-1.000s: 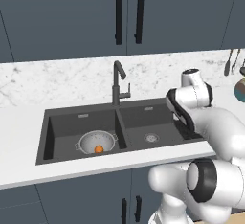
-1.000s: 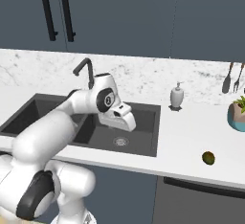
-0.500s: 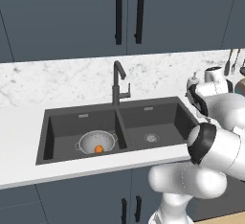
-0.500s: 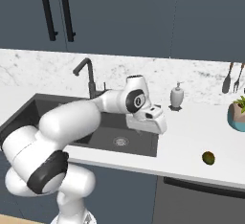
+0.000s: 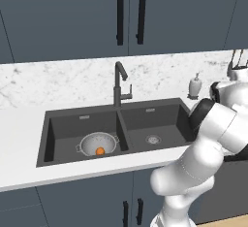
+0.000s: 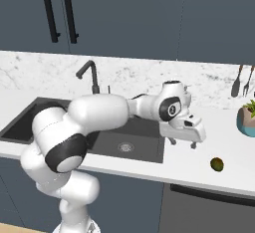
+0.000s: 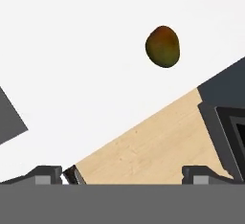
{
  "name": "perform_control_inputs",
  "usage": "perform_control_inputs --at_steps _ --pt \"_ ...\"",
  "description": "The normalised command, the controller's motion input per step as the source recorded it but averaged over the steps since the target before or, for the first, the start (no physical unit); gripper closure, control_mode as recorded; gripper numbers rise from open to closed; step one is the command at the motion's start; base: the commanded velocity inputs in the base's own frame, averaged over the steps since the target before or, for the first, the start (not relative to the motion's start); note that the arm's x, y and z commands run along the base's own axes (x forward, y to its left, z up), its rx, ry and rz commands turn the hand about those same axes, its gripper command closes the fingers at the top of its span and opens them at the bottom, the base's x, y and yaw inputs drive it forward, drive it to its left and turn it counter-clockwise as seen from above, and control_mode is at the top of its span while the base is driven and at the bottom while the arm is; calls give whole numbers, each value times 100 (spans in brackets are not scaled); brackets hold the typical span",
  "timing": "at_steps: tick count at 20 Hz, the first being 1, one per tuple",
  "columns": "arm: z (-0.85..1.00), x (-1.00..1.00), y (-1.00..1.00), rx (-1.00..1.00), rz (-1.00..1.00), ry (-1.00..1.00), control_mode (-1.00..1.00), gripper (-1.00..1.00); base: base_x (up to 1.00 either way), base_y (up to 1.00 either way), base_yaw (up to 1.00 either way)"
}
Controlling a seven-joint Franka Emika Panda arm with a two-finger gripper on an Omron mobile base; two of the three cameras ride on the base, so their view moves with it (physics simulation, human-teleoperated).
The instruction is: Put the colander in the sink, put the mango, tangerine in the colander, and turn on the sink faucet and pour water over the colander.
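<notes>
Jaws open and empty over the surface, mango (image 7: 162,46) at 1 o'clock in hand view, not yet picked; colander (image 5: 98,144) sits in left basin of sink (image 5: 63,134) with tangerine (image 5: 100,151) inside, so mango and faucet (image 5: 119,82) remain.

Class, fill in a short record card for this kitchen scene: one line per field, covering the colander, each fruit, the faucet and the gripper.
colander: in the left basin of the sink
tangerine: inside the colander
mango: on the white counter, right of the sink, near the front edge
sink faucet: behind the divider between the basins; no water seen
gripper: open, holding nothing, above the counter, left of the mango
</notes>
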Motion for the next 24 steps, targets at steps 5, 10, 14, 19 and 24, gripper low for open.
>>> perform_control_inputs --at_steps 5,10,14,19,24 --pt "-2 0 -67 3 8 0 -100 -100 0 0 0" --pt "-4 2 -48 2 12 -2 -100 -100 0 0 0" --pt "-11 0 -32 6 15 0 -100 -100 0 0 0" --pt "-20 0 -16 6 16 -2 -100 -100 0 0 0" --pt "-25 0 -7 5 15 -3 -100 -100 0 0 0"
